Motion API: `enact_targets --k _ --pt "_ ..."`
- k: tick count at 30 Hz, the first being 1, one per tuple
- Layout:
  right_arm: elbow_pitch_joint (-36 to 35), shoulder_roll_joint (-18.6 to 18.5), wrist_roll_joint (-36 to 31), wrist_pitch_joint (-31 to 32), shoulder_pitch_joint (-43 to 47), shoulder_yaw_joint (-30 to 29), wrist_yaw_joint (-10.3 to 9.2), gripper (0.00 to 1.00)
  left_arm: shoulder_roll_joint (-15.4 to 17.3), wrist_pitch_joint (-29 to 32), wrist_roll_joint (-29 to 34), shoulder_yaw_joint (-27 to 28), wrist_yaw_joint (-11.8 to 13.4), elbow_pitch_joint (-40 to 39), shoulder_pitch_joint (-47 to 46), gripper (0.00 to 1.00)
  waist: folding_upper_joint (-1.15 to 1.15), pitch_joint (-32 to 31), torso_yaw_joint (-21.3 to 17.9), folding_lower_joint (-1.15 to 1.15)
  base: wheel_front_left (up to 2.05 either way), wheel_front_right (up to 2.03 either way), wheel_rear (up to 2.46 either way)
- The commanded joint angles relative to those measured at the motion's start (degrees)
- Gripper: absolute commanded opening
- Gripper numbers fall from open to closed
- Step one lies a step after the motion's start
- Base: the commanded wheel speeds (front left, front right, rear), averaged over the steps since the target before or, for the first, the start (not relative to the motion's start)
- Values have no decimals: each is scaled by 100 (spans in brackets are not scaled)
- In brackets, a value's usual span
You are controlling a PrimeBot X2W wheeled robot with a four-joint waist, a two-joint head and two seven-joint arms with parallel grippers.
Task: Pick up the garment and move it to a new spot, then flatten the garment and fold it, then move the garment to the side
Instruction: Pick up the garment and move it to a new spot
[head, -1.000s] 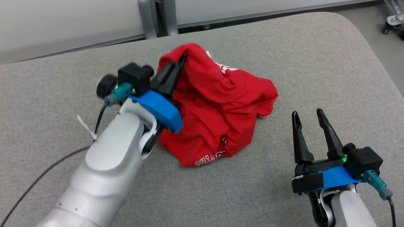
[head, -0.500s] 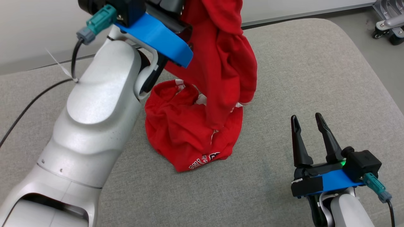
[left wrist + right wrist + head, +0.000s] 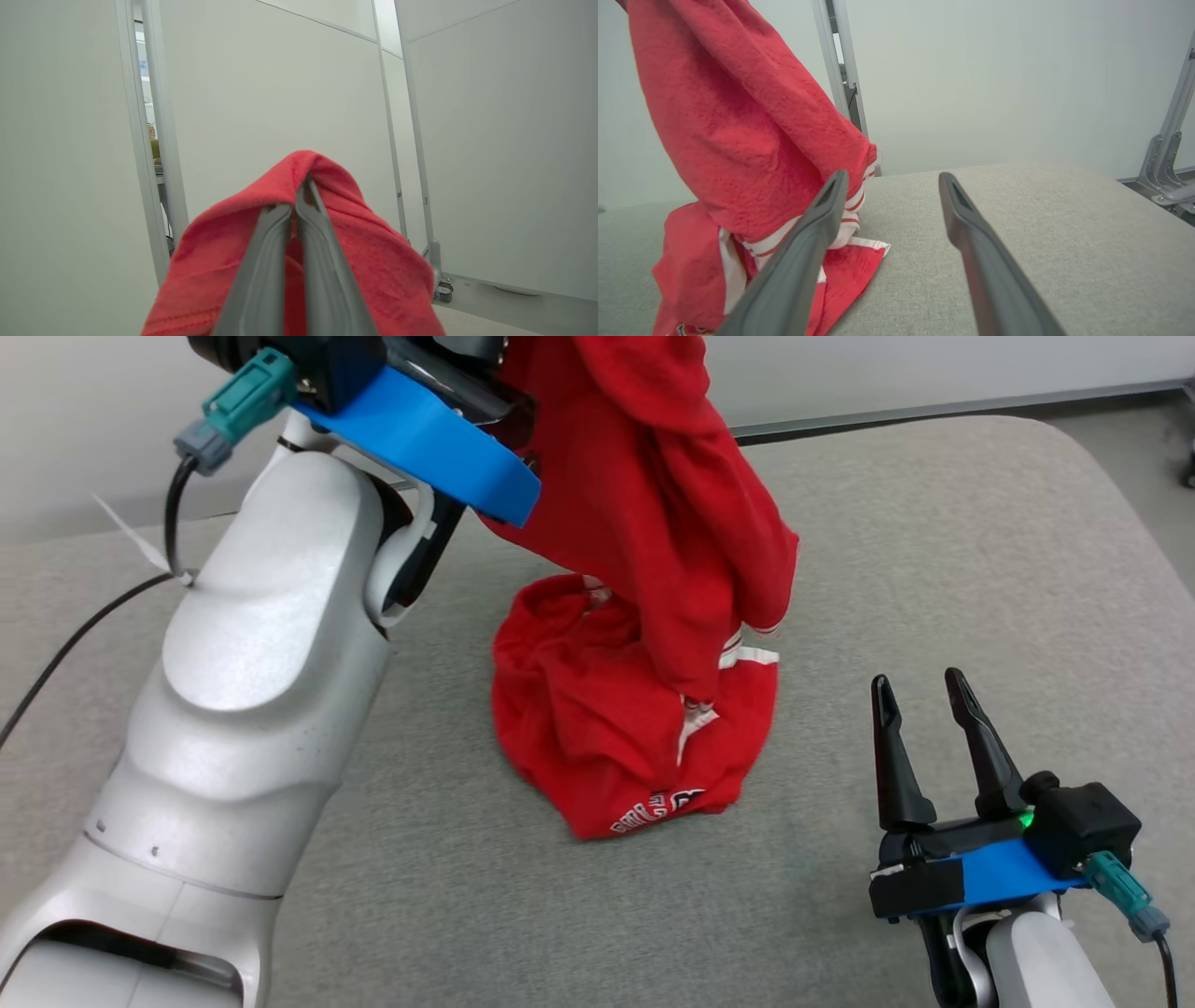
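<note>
garment (image 3: pixel 597 728): red; red-and-white striped trim; white lettering near the hem
padded surface (image 3: pixel 934 541): grey, fine woven fleck
right gripper (image 3: pixel 915 679): black fingers (image 3: pixel 896 756), blue bracket (image 3: pixel 1004 873), teal connector (image 3: pixel 1111 879)
left forearm (image 3: pixel 261 644): silver-white

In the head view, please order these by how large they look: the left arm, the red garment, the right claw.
Largest: left arm, though its nearness to the camera inflates this.
Second: red garment.
Smallest: right claw.

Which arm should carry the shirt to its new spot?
Left. The left gripper is shut on the shirt, holding part of it up; the right gripper is open, off to the side.
</note>
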Motion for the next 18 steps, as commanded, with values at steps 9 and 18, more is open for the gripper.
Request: enact_targets --k 9,18 --pt "-107 0 -171 -4 0 -3 -2 100 224 -19 87 339 84 -320 229 0 0 -8 1178 0 0 0 0" --pt "-147 0 -305 -4 -34 12 -2 100 438 -19 70 679 164 -512 493 0 0 -10 2216 0 0 0 0"
